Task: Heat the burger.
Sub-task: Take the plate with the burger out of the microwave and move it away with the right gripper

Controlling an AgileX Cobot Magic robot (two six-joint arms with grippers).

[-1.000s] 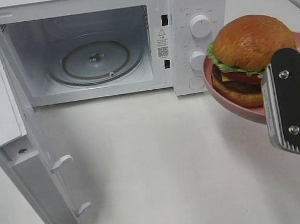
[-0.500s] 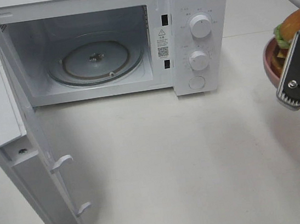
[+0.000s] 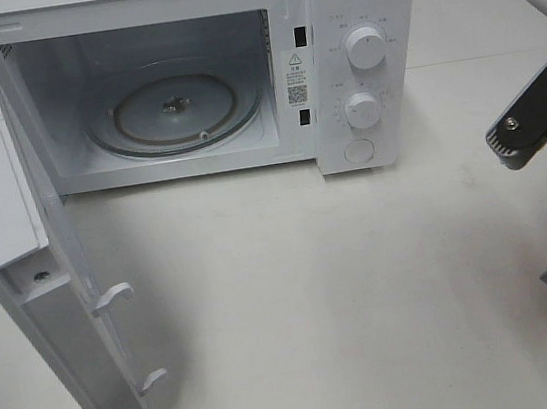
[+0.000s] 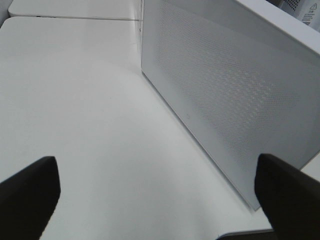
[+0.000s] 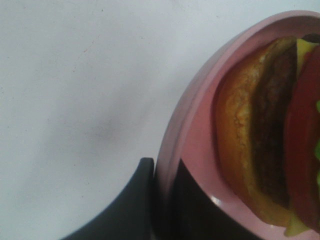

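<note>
Your right tool point(image 5: 162, 200) is clamped on the rim of the pink plate point(image 5: 187, 130), and the burger point(image 5: 270, 135) lies on that plate above the tabletop point(image 3: 345, 286). Your left tool point(image 4: 160, 192) stands wide apart beside the microwave point(image 4: 225, 95).

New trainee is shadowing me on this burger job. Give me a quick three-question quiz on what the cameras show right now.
1. True or false: the microwave door is open.
2. What does the right gripper clamp: A) the plate rim, B) the burger bun, C) nothing?
3. Fill in: the turntable inside holds ____.

Key: 1 true. 2 A. 3 nothing.
</note>
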